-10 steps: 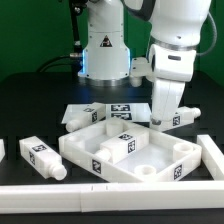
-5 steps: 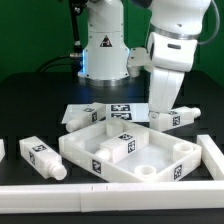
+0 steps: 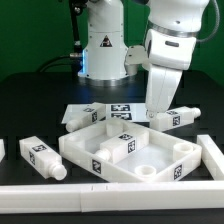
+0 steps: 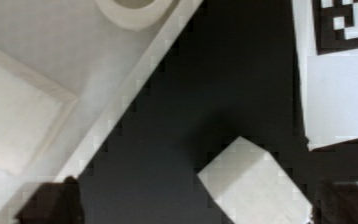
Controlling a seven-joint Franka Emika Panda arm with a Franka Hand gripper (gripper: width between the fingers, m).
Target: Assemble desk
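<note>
The white rimmed tabletop (image 3: 80, 152) lies in the middle of the table, sockets up; its rim and a corner socket show in the wrist view (image 4: 51, 90). One white leg (image 3: 176, 118) lies behind its right corner. My gripper (image 3: 158, 110) hangs just above that leg's near end. In the wrist view the gripper (image 4: 202, 205) is open, its fingertips (image 4: 51, 200) wide apart, and the leg's end (image 4: 265, 180) lies on the table below them, untouched. Another leg (image 3: 42, 158) lies at the left, and a third (image 3: 82, 116) behind the tabletop.
The marker board (image 3: 118, 109) lies behind the tabletop, also in the wrist view (image 4: 345, 60). A long white bar (image 3: 110, 191) runs along the front edge. A white piece (image 3: 213, 153) lies at the right. The robot base (image 3: 103, 50) stands at the back.
My gripper has risen a little above the right leg. The leg and the other parts have not moved.
</note>
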